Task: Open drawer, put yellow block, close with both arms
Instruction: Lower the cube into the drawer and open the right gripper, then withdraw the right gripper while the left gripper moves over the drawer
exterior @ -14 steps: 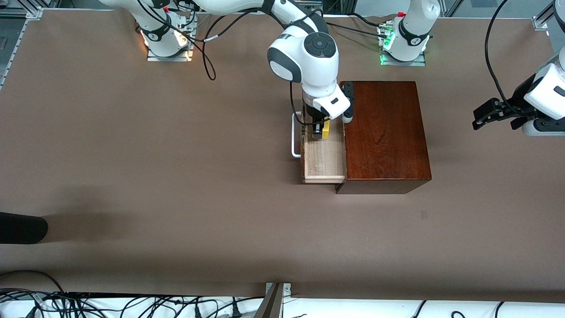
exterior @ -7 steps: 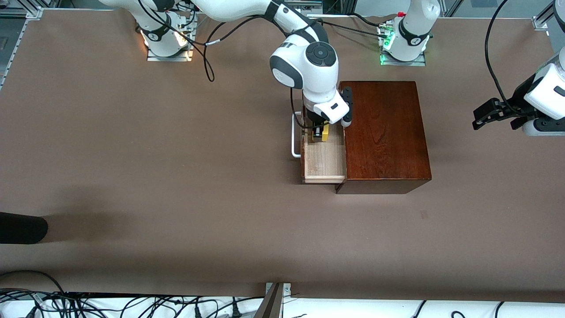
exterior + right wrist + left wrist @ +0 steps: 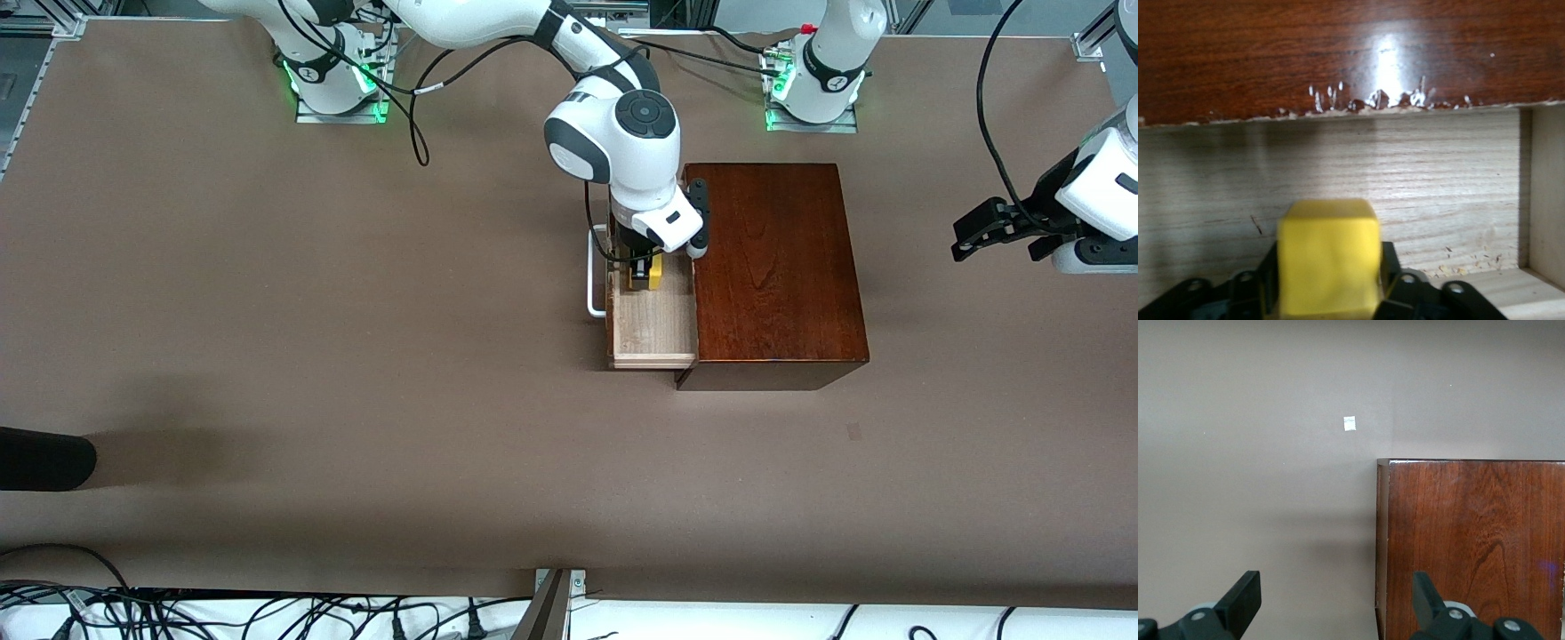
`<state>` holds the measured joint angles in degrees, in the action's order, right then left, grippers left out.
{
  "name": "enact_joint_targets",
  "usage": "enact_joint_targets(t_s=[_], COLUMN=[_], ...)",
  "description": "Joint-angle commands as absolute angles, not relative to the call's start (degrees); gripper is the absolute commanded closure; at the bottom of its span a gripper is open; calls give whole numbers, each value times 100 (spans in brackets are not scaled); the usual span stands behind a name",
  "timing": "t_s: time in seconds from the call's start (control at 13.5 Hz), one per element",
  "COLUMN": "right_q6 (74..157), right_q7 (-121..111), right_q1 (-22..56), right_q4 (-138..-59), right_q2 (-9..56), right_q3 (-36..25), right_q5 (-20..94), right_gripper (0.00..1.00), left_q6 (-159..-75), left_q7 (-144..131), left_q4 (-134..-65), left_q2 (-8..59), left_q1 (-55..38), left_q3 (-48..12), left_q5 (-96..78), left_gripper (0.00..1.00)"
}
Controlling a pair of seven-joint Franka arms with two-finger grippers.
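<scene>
The drawer (image 3: pixel 653 331) of the dark reddish-brown box (image 3: pixel 773 267) stands pulled out toward the right arm's end, its pale floor (image 3: pixel 1405 173) bare and its white handle (image 3: pixel 593 277) in front. My right gripper (image 3: pixel 642 271) reaches down into the drawer around the middle of its length. The yellow block (image 3: pixel 656 276) is right at that gripper (image 3: pixel 1328 297), low over the drawer floor, and it fills the near part of the right wrist view as a yellow cube (image 3: pixel 1328 257). My left gripper (image 3: pixel 987 229) waits open over the table at the left arm's end, beside the box (image 3: pixel 1471 547).
A small white scrap (image 3: pixel 1349 423) lies on the brown table near the box's corner. A dark object (image 3: pixel 44 458) juts in at the right arm's end, near the front camera. Cables (image 3: pixel 222 613) run along the table's near edge.
The right arm has sunk a little, taking the yellow block lower into the drawer. The left arm has not moved.
</scene>
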<state>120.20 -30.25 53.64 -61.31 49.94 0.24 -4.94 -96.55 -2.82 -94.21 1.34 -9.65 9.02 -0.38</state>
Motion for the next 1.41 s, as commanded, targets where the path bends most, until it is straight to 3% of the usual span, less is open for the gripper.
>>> enact_joint_targets(t_s=[0.0, 0.44, 0.81, 1.33], right_q6=[11603, 10531, 9994, 9835], right_q7=[-3032, -3050, -3296, -3314], right_q1=[5388, 5370, 4721, 3913], right_q4=[-5908, -5660, -5853, -6363], right_q2=[4895, 4432, 4000, 3534], right_q3=[-9, -26, -53, -79], right_q5=[-519, -501, -370, -114], right_gripper=[0, 0, 0, 0], left_q6=[-9633, -9633, -9633, -9642], left_q7=[-237, -237, -237, -255], left_q4=[-9264, -9264, -9264, -9018], left_q2=[220, 220, 229, 474], left_q1=[-940, -932, -958, -1019], left_q3=[879, 879, 870, 861], left_q5=[53, 53, 53, -35], left_gripper=[0, 0, 0, 0])
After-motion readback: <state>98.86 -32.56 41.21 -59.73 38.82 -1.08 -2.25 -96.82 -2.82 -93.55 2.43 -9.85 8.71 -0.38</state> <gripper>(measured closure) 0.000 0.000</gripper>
